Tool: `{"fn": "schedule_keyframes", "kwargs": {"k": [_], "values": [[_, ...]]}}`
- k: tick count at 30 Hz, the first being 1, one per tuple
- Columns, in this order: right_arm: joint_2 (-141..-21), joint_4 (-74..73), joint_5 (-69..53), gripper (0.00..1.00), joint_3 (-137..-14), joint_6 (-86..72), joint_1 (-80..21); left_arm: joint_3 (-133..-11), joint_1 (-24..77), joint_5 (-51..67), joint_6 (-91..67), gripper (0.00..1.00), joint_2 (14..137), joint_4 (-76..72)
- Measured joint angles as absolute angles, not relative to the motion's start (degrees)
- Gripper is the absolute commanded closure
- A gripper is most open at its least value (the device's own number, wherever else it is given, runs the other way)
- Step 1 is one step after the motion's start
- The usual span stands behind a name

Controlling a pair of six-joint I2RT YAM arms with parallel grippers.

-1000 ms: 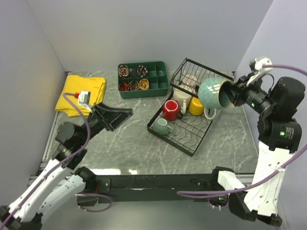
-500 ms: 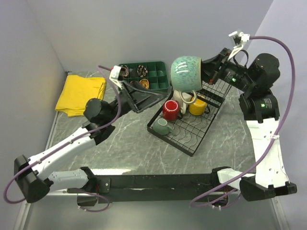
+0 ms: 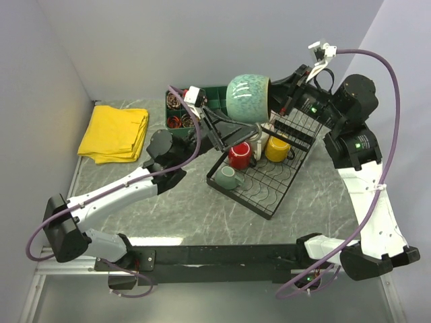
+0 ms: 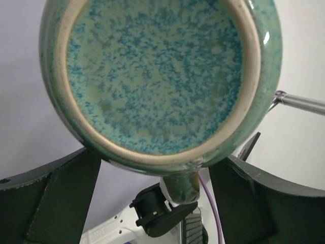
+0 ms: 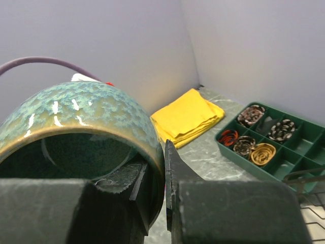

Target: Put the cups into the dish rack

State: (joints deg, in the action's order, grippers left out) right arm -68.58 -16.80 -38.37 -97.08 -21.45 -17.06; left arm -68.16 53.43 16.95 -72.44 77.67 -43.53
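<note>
My right gripper point(image 3: 277, 99) is shut on the rim of the larger teal mug point(image 3: 248, 97), one finger inside it, and holds it on its side high above the dish rack point(image 3: 264, 195). In the right wrist view the mug point(image 5: 76, 117) fills the left side, pinched by the gripper point(image 5: 162, 173). My left gripper point(image 3: 232, 131) is open just below the mug. In the left wrist view the mug's speckled base point(image 4: 157, 76) sits between the spread fingers point(image 4: 61, 203), not touching. The red point(image 3: 239, 155), yellow point(image 3: 275, 149) and small light teal point(image 3: 227, 177) mugs stand in the rack.
A green compartmented tray point(image 3: 219, 111) with coiled items stands behind the left gripper and shows in the right wrist view point(image 5: 264, 142). A folded yellow cloth point(image 3: 114, 133) lies at the far left. A cream mug point(image 3: 258, 139) is partly hidden under the held mug.
My left arm has swung up and to the right, its open gripper now under the teal mug. My right arm has carried the mug a little further left.
</note>
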Motion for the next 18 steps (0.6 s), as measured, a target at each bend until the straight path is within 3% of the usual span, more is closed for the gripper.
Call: {"fn": "schedule_keyframes", "kwargs": {"k": [14,18], "values": [[-68.4,-16.4,-32.3,1.00,-95.1,-20.1,-17.6,-72.0,53.8,15.7,-74.8,0.39,82.3,-44.8],[-68.0,-14.5,-32.1,1.00,-94.1,-20.1,-17.6,-72.2,53.8,15.7,-74.7,0.43,82.4,-44.4]]}}
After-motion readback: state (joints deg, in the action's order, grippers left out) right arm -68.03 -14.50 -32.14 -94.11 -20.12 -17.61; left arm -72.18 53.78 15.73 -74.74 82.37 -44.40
